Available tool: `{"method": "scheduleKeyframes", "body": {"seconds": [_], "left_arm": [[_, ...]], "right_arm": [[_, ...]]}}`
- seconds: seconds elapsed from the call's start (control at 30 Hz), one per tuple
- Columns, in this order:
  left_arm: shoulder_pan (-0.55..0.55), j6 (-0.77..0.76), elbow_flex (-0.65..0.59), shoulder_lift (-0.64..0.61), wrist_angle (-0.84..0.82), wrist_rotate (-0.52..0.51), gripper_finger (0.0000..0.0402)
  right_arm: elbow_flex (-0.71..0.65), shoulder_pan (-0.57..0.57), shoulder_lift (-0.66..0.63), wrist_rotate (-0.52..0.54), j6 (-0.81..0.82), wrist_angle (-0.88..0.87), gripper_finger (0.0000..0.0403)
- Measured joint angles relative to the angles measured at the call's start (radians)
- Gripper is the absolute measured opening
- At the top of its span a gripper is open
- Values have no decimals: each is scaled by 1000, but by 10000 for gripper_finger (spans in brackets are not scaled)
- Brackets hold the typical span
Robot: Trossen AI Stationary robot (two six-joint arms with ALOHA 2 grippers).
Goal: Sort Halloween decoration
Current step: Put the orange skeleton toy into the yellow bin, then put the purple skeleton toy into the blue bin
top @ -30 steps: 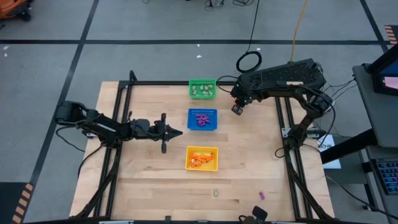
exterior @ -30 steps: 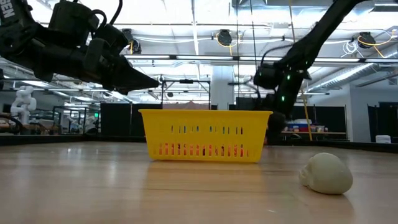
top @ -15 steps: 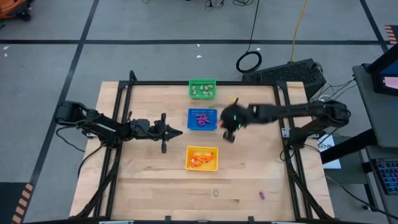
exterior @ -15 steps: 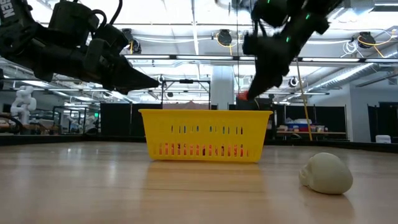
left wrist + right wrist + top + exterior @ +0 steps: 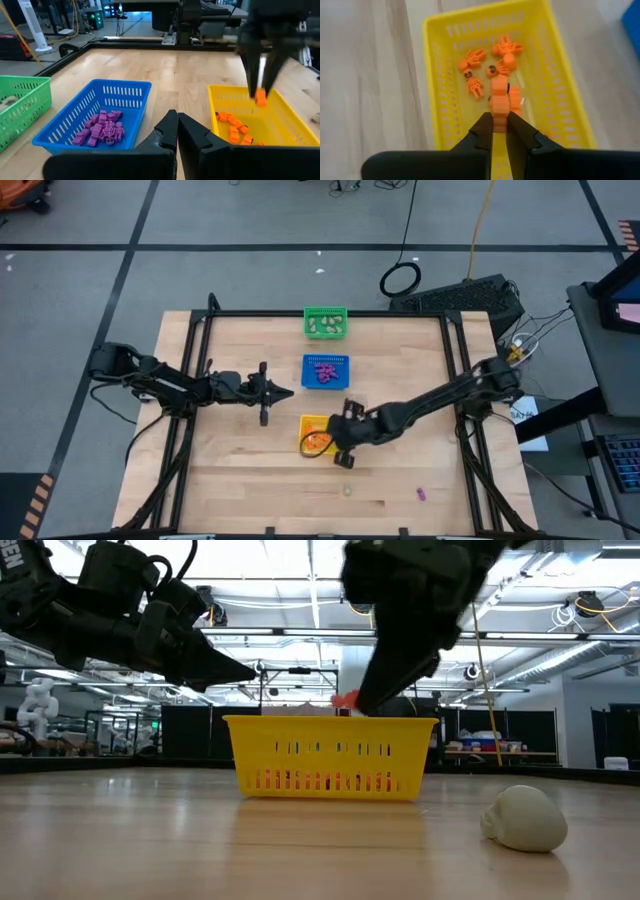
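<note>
My right gripper [image 5: 338, 446] hangs over the yellow basket [image 5: 310, 423] and is shut on a small orange trinket [image 5: 499, 100]. The left wrist view shows it too, fingers pointing down [image 5: 260, 80] with the orange trinket [image 5: 260, 97] at their tips. Several orange trinkets [image 5: 485, 65] lie on the basket floor below. My left gripper [image 5: 288, 392] waits shut above the table, left of the baskets. The blue basket [image 5: 325, 371] holds purple trinkets [image 5: 102, 131]; the green basket [image 5: 325, 323] holds pale ones. A pale skull [image 5: 525, 819] and a purple piece [image 5: 421, 494] lie loose near the table's near edge. My right gripper pinches the orange trinket at its upper end [image 5: 499, 111] between the two fingers, coming from above and pointing down. The trinket hangs below the fingertips [image 5: 260, 97], lifted clear above the yellow basket's floor.
The three baskets stand in a row down the table's middle, green farthest, yellow nearest. The pale skull [image 5: 347, 491] lies just near of the yellow basket. Bare wood lies left and right of the row. Black frame rails [image 5: 190, 360] run along the table's sides.
My right arm has swung from beside the green basket at the far right toward the near edge and leftward, past the blue basket, rising to hang over the yellow basket with the orange trinket in its fingers. My left arm has stayed still.
</note>
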Motion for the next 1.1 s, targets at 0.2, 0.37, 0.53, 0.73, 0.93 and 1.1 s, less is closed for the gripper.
{"method": "scheduleKeyframes", "body": {"seconds": [0.2, 0.37, 0.53, 0.73, 0.93, 1.1], "left_arm": [[-3, -42, 0, 0, 0, 2, 11], [-3, -40, 0, 0, 0, 2, 11], [-3, -23, 0, 0, 0, 3, 11], [-3, -22, 0, 0, 1, 4, 11], [-3, -14, 0, 0, 1, 8, 11], [-4, -13, 0, 0, 0, 8, 11]], "right_arm": [[189, -34, 167, -2, -60, -160, 15], [227, -57, 207, -6, -81, -200, 18], [228, -62, 204, -10, -90, -207, 49], [242, -61, 203, -85, -66, -228, 118], [388, -38, 180, -83, -57, -433, 126], [471, 40, 119, -87, 45, -590, 61]]}}
